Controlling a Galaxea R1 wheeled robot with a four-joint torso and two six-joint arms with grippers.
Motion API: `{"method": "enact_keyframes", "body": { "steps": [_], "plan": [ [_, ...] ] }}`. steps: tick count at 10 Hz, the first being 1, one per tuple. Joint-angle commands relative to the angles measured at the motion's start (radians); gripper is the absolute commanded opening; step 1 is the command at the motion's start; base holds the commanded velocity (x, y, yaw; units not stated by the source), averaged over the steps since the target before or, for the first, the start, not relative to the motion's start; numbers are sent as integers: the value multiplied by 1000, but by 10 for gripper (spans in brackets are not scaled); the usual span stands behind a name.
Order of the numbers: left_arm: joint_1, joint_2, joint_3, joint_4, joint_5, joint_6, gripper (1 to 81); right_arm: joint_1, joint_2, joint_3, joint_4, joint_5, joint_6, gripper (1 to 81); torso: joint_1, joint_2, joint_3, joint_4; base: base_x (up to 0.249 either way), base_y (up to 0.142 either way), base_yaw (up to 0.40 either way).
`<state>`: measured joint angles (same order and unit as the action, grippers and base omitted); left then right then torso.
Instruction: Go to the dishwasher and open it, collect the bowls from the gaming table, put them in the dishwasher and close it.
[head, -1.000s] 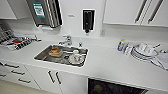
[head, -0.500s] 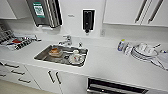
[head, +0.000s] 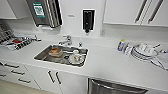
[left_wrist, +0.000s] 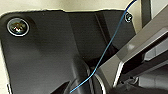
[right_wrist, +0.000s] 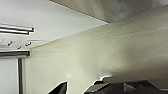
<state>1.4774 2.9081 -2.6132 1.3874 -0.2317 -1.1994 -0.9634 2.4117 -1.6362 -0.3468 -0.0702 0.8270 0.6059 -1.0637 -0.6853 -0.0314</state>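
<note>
The dishwasher (head: 112, 88) shows as a stainless-steel front under the white counter (head: 107, 62), at the lower right of the head view, just right of the sink cabinet. A dark strip runs along its upper edge, and I cannot tell whether the door is ajar. The bowls and the gaming table are out of view. The left wrist view takes in the robot's dark plate and a thin blue cable (left_wrist: 110, 47). Pale floor and white cabinet fronts with bar handles (right_wrist: 15, 28) appear in the right wrist view.
A steel sink (head: 42, 55) with a tap (head: 66, 40) holds a cup (head: 75, 57) and an orange item. A rack of utensils (head: 15, 41) sits at the left. A bottle (head: 121, 45) and stacked plates (head: 145, 51) sit at the right. White drawers (head: 15, 72) lie below.
The dishwasher's strip at the lower right has gone from dark to bright steel. The sink and counter hold almost the same place in the picture.
</note>
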Motion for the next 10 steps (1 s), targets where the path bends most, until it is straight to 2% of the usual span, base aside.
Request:
{"method": "enact_keyframes", "body": {
  "steps": [1, 2, 5, 6, 7, 10],
  "plan": [
    [-13, -7, 1, 2, 34, 1, 811, 54, -32, 21, 11, -7, 0, 811, 0, 0, 0, 0, 0, 0, 0],
    [-13, -7, 1, -11, 35, 0, 811, 15, -29, -8, 6, 18, -11, 811, 0, 0, 0, 0, 0, 0, 0],
    [-15, 4, -41, -126, 37, 1, 811, -111, 3, -128, 0, 24, -16, 811, 0, 0, 0, 0, 0, 0, 0],
    [-15, 16, -73, -174, 37, 1, 811, -157, 28, -189, -26, 24, -25, 811, 0, 0, 0, 0, 0, 0, 0],
    [-15, 28, -104, -202, 37, 1, 811, -203, 52, -241, -63, 24, -28, 811, 0, 0, 0, 0, 0, 0, 0],
    [-15, 44, -134, -211, 37, 1, 811, -323, 114, -377, -209, 26, -29, 811, 0, 0, 0, 0, 0, 0, 0]
  ]
}}
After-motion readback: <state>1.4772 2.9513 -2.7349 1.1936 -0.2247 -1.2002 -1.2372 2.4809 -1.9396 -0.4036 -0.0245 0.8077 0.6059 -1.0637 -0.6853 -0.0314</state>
